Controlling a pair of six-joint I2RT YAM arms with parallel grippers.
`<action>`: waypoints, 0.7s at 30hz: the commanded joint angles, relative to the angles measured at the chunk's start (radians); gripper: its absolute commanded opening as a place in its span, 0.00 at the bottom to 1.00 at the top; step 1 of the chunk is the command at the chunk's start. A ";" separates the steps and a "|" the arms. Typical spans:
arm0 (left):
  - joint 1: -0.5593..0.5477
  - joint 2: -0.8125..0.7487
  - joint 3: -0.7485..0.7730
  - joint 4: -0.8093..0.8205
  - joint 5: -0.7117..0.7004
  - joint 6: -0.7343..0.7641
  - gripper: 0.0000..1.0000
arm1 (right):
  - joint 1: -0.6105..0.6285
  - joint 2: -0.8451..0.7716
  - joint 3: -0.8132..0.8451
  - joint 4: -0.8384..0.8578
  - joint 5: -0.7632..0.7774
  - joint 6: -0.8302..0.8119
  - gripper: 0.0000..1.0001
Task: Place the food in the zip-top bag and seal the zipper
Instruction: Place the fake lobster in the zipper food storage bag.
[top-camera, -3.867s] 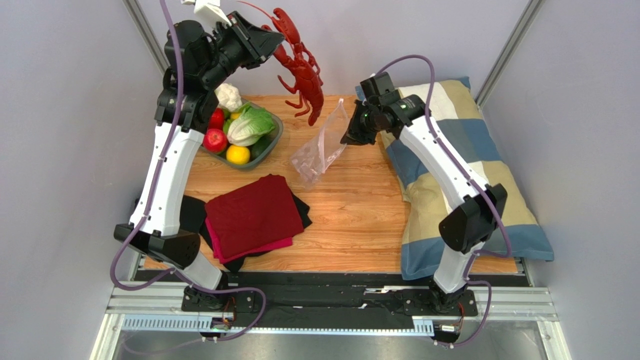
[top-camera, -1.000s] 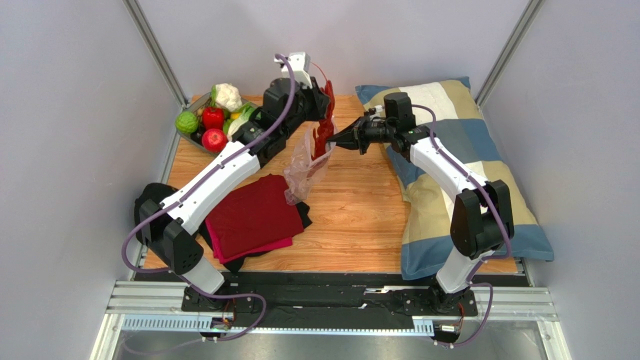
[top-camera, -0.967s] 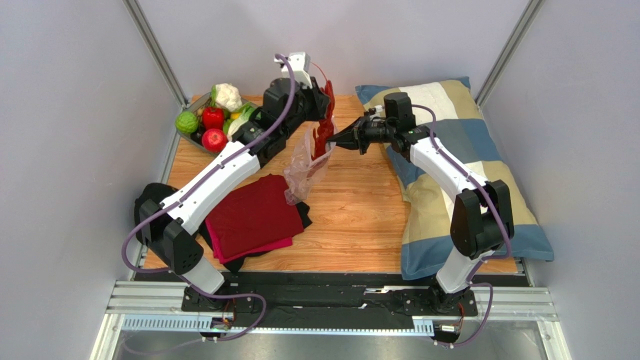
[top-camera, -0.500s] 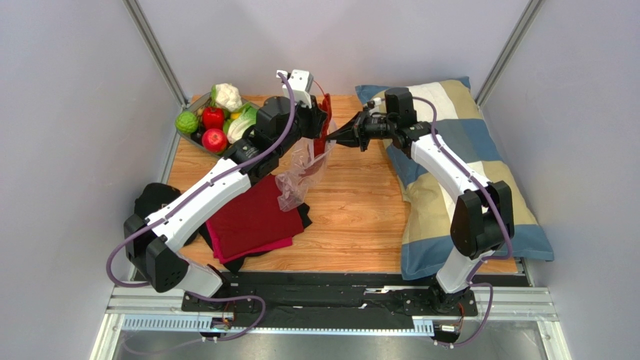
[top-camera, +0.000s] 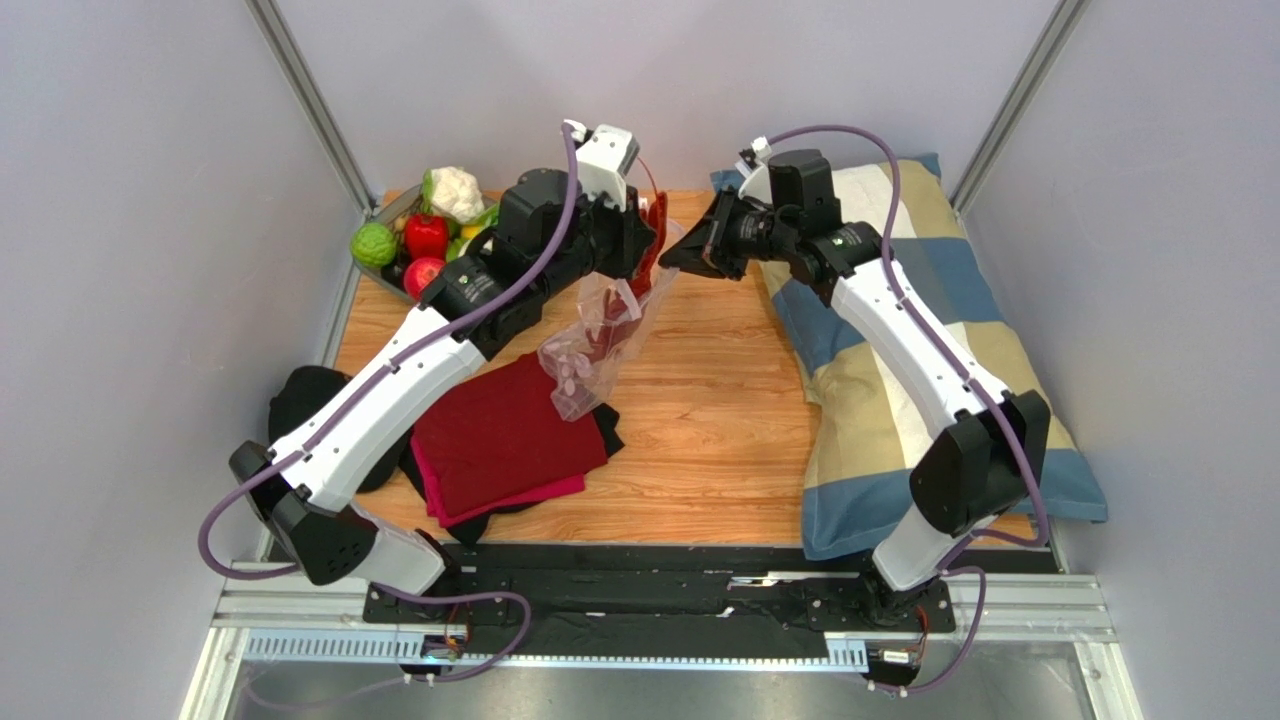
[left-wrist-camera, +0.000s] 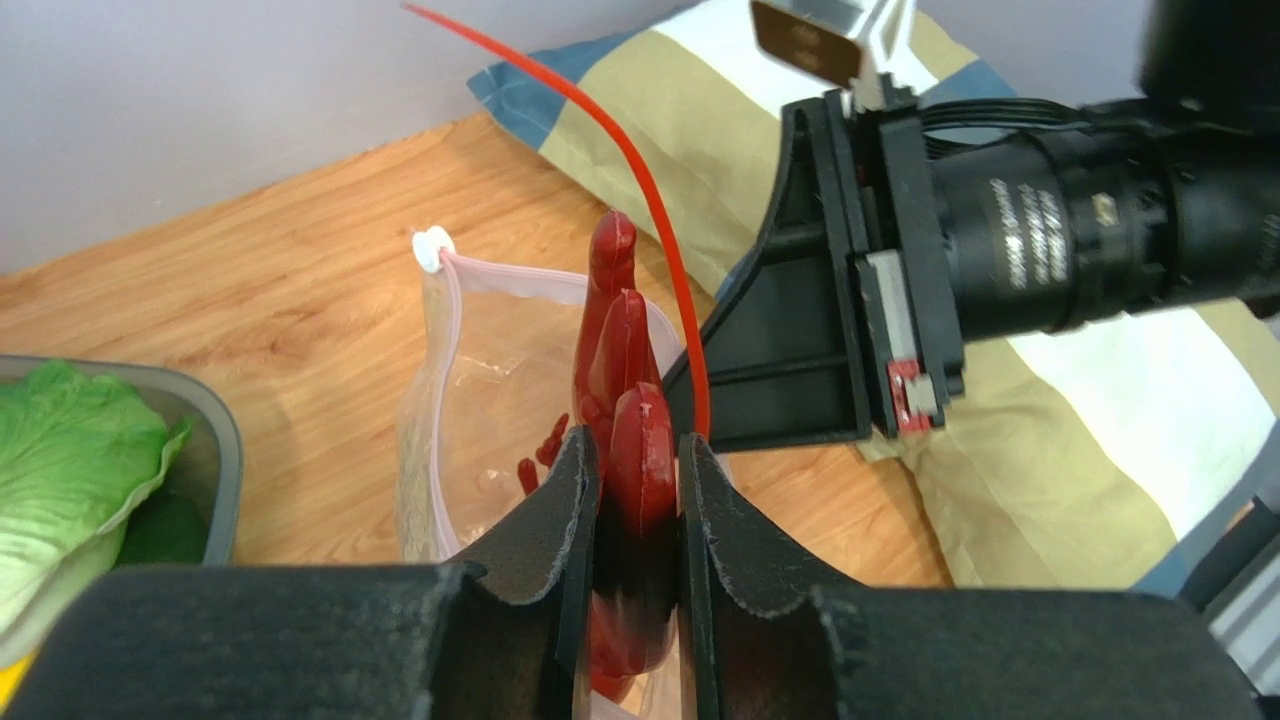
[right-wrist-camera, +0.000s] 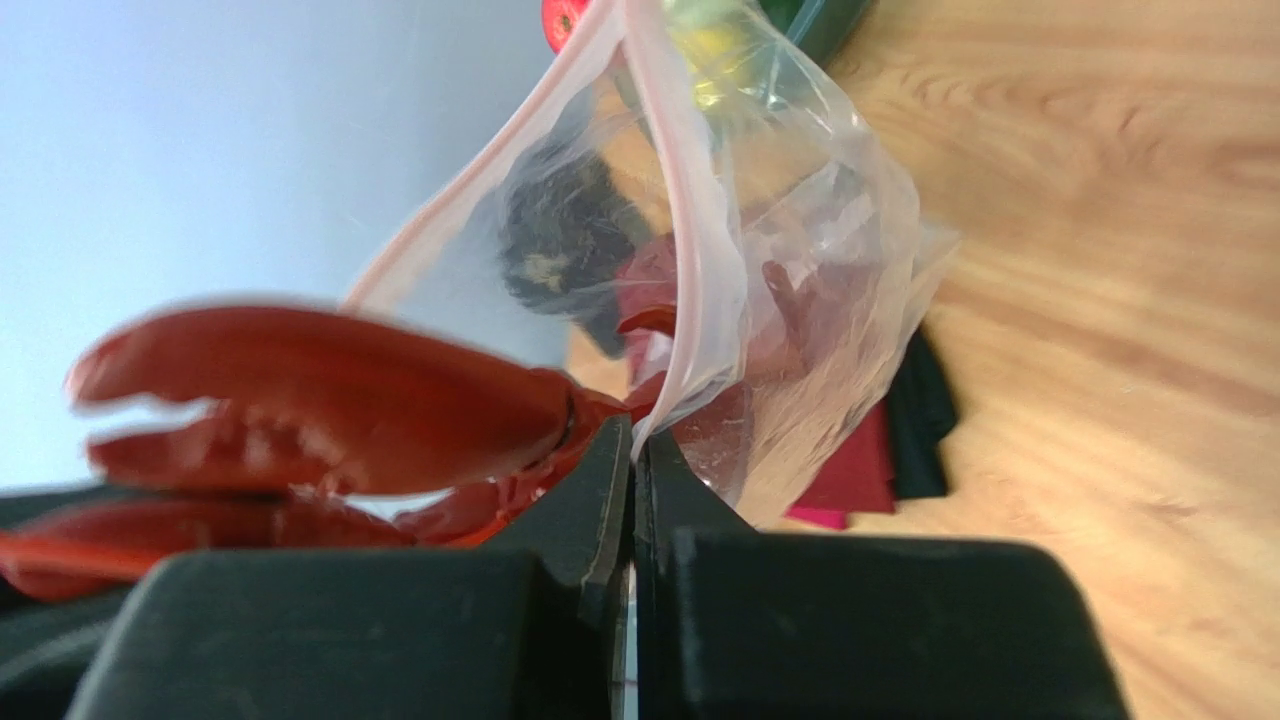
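Observation:
The clear zip-top bag (top-camera: 591, 348) hangs open above the table, its mouth held up. My right gripper (top-camera: 672, 255) is shut on the bag's zipper edge (right-wrist-camera: 679, 300). My left gripper (top-camera: 639, 248) is shut on the red lobster (left-wrist-camera: 628, 435) and holds it in the bag's mouth, its tail end inside the bag (left-wrist-camera: 481, 435). The lobster also shows in the right wrist view (right-wrist-camera: 331, 398). A green ball (top-camera: 373, 245) and red fruits (top-camera: 427, 234) lie in the tray at the back left.
A grey tray (top-camera: 394, 285) holds cauliflower (top-camera: 455, 192), lettuce and other produce. A folded dark-red cloth (top-camera: 504, 435) lies on black cloth at the front left. A checked pillow (top-camera: 917, 345) lies along the right side.
My left gripper has brought the lobster down from high up into the bag's mouth. My right gripper has lifted the bag's edge slightly, and the bag has swung towards the left.

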 joint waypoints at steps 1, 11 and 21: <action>-0.005 0.048 0.142 -0.187 -0.019 -0.022 0.00 | 0.053 -0.094 0.028 0.007 0.203 -0.248 0.00; 0.004 0.164 0.269 -0.285 -0.033 -0.061 0.00 | 0.113 -0.141 0.020 0.047 0.337 -0.357 0.00; 0.025 0.243 0.254 -0.400 0.042 -0.123 0.00 | 0.158 -0.189 -0.058 0.181 0.391 -0.581 0.00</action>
